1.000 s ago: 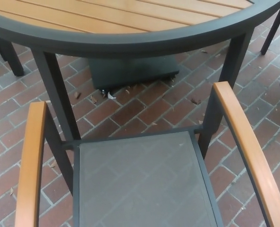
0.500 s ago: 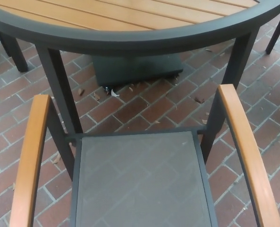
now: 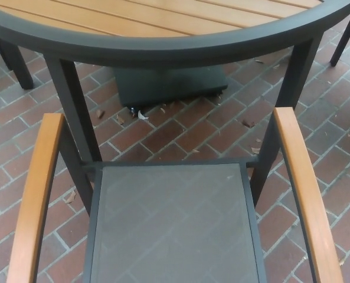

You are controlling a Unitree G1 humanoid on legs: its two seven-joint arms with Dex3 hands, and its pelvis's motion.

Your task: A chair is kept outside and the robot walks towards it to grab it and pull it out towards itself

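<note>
The chair (image 3: 172,227) is sitting directly below the camera, its grey mesh seat (image 3: 173,224) filling the lower middle of the head view, and its front edge is lying just short of the round table (image 3: 163,35). The left armrest (image 3: 36,194) and right armrest (image 3: 304,188), both wood-topped, are running down either side of the frame. Compared with a second ago the whole picture is sitting almost the same: the armrests, the seat and the table are in nearly the same places, with only a slight shift. Neither hand is showing, so the state of the fingers is not visible and no grasp is in place. The brick floor (image 3: 180,132), scattered with dry leaves (image 3: 140,116), is showing between chair and table. Judgement: the approach is looking nearly finished; reaching for the armrests is likely next.
</note>
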